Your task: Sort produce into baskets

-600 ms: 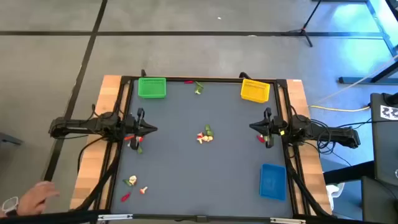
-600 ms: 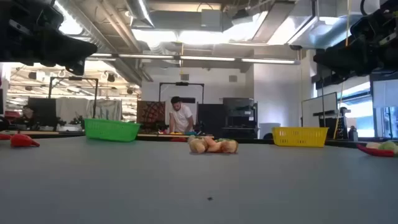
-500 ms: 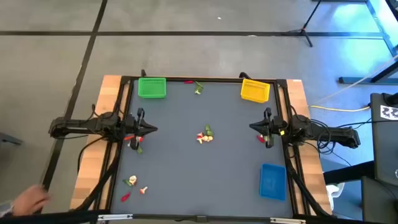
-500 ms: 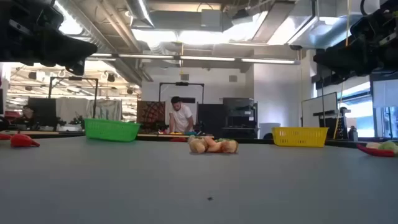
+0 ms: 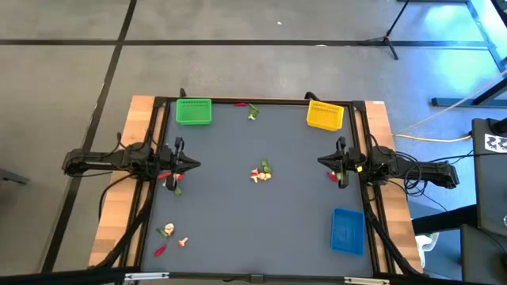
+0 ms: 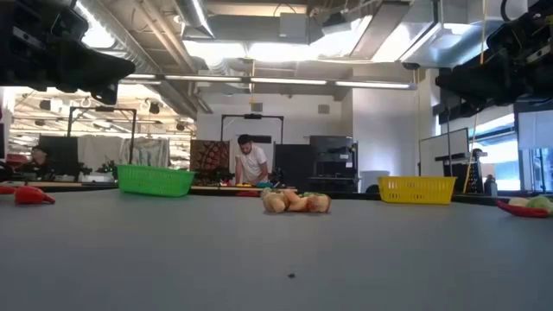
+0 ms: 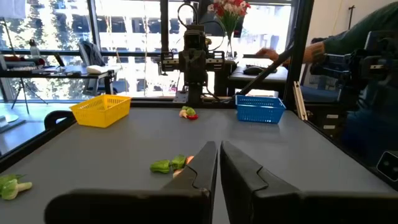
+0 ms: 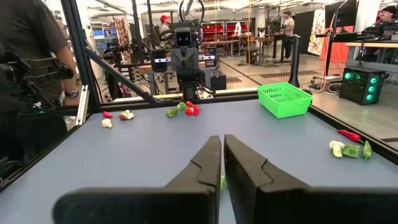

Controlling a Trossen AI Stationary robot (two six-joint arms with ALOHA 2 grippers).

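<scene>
The green basket (image 5: 193,112) stands at the table's far left, the yellow basket (image 5: 325,115) at the far right, the blue basket (image 5: 347,230) at the near right. Small produce pieces lie in a heap at the table's middle (image 5: 261,172), near the far edge (image 5: 252,111), at the near left (image 5: 169,235), under my left gripper (image 5: 171,180) and under my right gripper (image 5: 333,175). My left gripper (image 5: 195,165) hangs over the left edge, shut and empty (image 7: 219,163). My right gripper (image 5: 322,161) hangs over the right edge, shut and empty (image 8: 222,155).
A dark frame (image 5: 261,101) runs round the grey table top. A person stands in the room beyond the table (image 6: 251,162). Another person's body shows beside the table in the right wrist view (image 8: 28,56).
A person's hand at the near left outside the table has drawn back out of view. Both arms have kept still.
</scene>
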